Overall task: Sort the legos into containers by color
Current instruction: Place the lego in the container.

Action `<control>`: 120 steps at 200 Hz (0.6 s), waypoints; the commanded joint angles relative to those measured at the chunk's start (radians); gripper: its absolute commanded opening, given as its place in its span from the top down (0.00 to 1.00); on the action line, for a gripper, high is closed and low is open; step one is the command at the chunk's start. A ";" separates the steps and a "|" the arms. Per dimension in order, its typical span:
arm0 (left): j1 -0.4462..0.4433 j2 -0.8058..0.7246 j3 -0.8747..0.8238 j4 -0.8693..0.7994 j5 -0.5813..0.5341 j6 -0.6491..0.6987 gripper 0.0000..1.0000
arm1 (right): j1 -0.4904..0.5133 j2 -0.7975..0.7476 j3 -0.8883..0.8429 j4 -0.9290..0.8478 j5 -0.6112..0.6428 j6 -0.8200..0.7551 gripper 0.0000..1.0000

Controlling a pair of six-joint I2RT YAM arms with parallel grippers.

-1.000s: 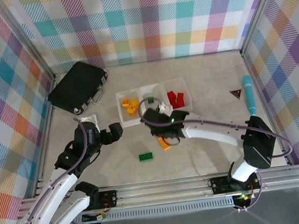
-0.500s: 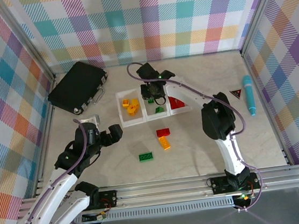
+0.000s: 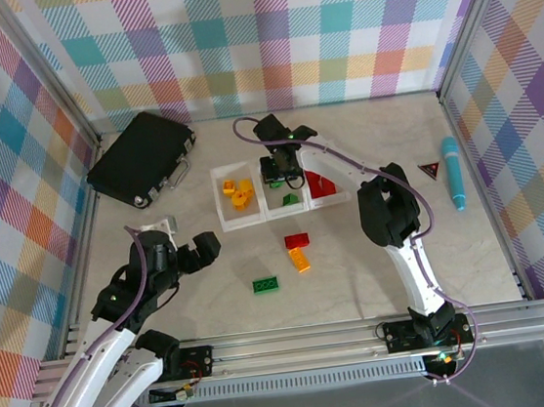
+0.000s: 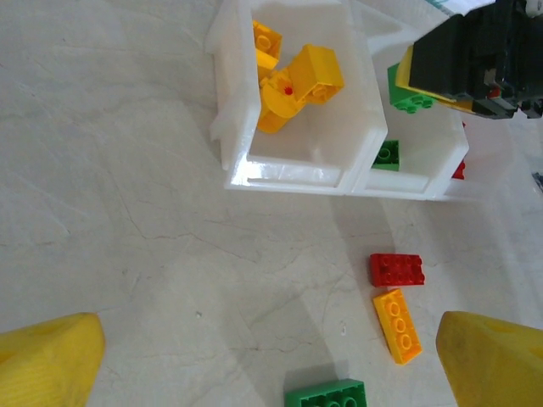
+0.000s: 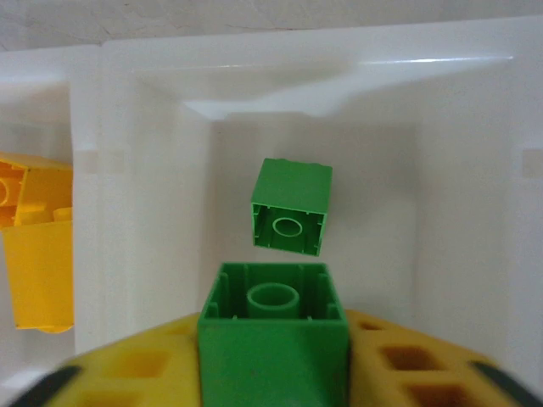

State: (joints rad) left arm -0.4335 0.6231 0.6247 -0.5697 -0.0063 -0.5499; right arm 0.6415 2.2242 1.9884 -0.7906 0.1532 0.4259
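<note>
Sorting is well past halfway, by my reckoning. My right jaws are closed on a held green brick (image 5: 273, 339), pinched between the yellow pads (image 5: 127, 373). It hangs over the middle bin (image 5: 382, 195) of the tray (image 3: 220, 204) and is not yet let go. Two other green pieces lie on that bin's floor, apart from the one I hold. My left jaws are spread wide with nothing between them, fingertips (image 4: 51, 356) at the two bottom corners of the left wrist view. They hover over the worktop (image 3: 341, 294), to the left of the loose bricks.

Counted, there are three bins joined in one row. The left bin (image 4: 297, 174) holds yellow-orange bricks (image 4: 293, 80), three as far as I can make out, piled against one another. The middle bin holds two greens, and will hold three once mine drops. The right bin (image 3: 330, 197) holds red bricks (image 3: 321, 186), but my arm crosses it and I cannot count them.

Three bricks lie loose on the worktop, near the front of the tray. They are a loose red brick (image 3: 297, 241), an orange brick (image 3: 301, 258) right beside it, and a loose green brick (image 3: 266, 284) a little apart, nearer my bases. What is left, as I judge it, is to release the one I hold, then make one trip each for the red, the orange and the green.
</note>
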 commanded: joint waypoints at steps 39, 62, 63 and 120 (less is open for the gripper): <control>-0.047 -0.012 -0.032 -0.034 0.105 -0.048 0.00 | -0.005 -0.188 -0.119 0.034 -0.035 -0.058 0.25; -0.112 0.019 -0.036 -0.034 0.081 -0.077 0.00 | -0.001 -0.301 -0.236 0.068 -0.070 -0.046 0.24; -0.115 0.021 -0.036 -0.034 0.080 -0.077 0.00 | -0.001 -0.307 -0.243 0.071 -0.072 -0.044 0.24; -0.345 0.153 -0.083 0.001 -0.013 -0.252 0.00 | 0.011 -0.686 -0.687 0.190 -0.144 0.017 0.24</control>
State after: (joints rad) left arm -0.7040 0.7391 0.5785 -0.5777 0.0250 -0.6903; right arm 0.6430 1.6527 1.4422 -0.6514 0.0532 0.4091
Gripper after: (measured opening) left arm 0.997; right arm 0.762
